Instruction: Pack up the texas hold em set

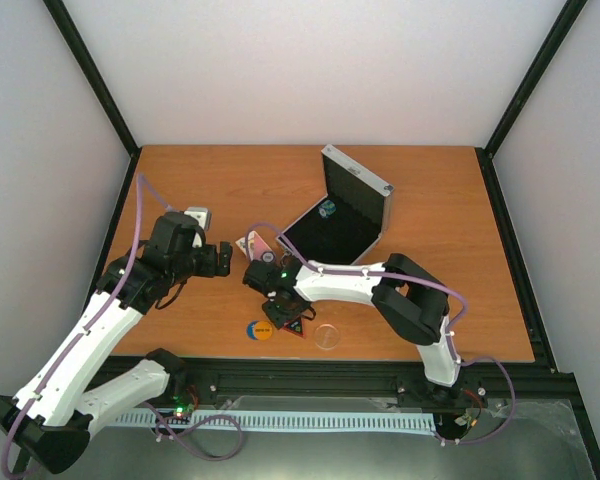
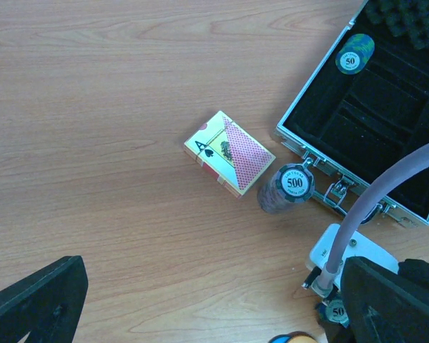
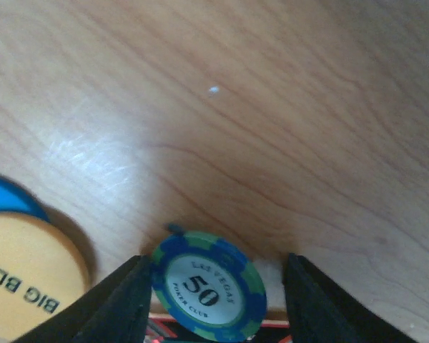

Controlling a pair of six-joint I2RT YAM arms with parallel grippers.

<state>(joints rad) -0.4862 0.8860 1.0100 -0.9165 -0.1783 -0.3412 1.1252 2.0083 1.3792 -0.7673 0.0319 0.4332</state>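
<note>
**At the desk's [image 1: 180, 180] near edge: a chip between the right tool's [image 3: 214, 271] fingers, the case [image 1: 340, 237] open behind**

Near the front edge of the desk, the right tool points down over a blue-green chip [image 3: 209, 287] marked 50, which shows its face between the two fingers. The fingers stand part-way apart. The chip's rim meets one finger [image 3: 121, 300] and a narrow gap shows at the other, so I cannot tell whether the chip is clamped or only straddled. The chip overlaps an edge of the black-and-red triangle [image 1: 300, 328]. Just beside them lies the orange disc [image 1: 259, 330], partly on top of a blue disc and lettered "BIG BLI". On the triangle's other side, a little apart, lies the clear disc [image 1: 327, 336].

The left tool [image 2: 211, 286] hangs above bare wood to the left of the card pack [image 2: 229, 152]. Its fingers are spread wide and hold nothing.

Farther back, toward the middle of the desk, the silver case sits open. Its black-lined base lies flat and its lid [image 1: 357, 180] is raised at the far side. A stack of chips showing a 50 lies inside the base, close to the lid's foam; I cannot tell which compartment it is in. Outside the case, just beside its latched front edge, stands a stack of chips [image 2: 292, 187] topped by a 500. The card pack lies flat just beside that stack, showing a red patterned back and an ace.
</note>
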